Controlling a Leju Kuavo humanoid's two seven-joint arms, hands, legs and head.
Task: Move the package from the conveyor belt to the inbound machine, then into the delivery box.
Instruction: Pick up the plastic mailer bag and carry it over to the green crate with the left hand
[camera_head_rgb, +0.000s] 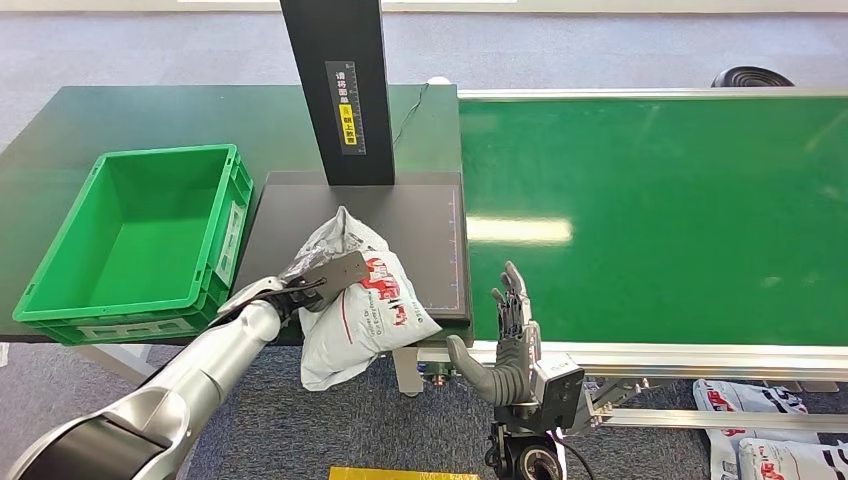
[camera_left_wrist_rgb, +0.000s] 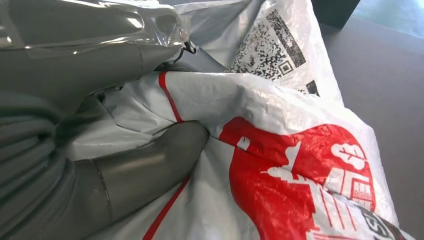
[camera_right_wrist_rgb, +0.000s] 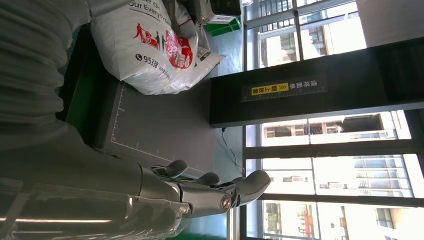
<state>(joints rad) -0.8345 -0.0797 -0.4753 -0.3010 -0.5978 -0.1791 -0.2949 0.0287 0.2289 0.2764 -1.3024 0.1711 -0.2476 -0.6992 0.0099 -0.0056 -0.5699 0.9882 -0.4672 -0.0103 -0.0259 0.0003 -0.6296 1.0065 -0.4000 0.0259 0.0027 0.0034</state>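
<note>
One white-and-red package (camera_head_rgb: 362, 305) sits on the near edge of the dark inbound machine platform (camera_head_rgb: 400, 215), its lower end hanging over the front, and I see my left robot hand (camera_head_rgb: 318, 283) gripping it, thumb pressed into the plastic. My right robot hand (camera_head_rgb: 512, 310) holds nothing, fingers spread and upright at the near rail of the green conveyor belt (camera_head_rgb: 650, 210); the green delivery box (camera_head_rgb: 140, 240) stands just left of the platform.

Crate (camera_head_rgb: 140, 240) left of scanner plate (camera_head_rgb: 400, 215), package (camera_head_rgb: 365, 310) on plate (front edge), conveyor (camera_head_rgb: 650, 210) right
</note>
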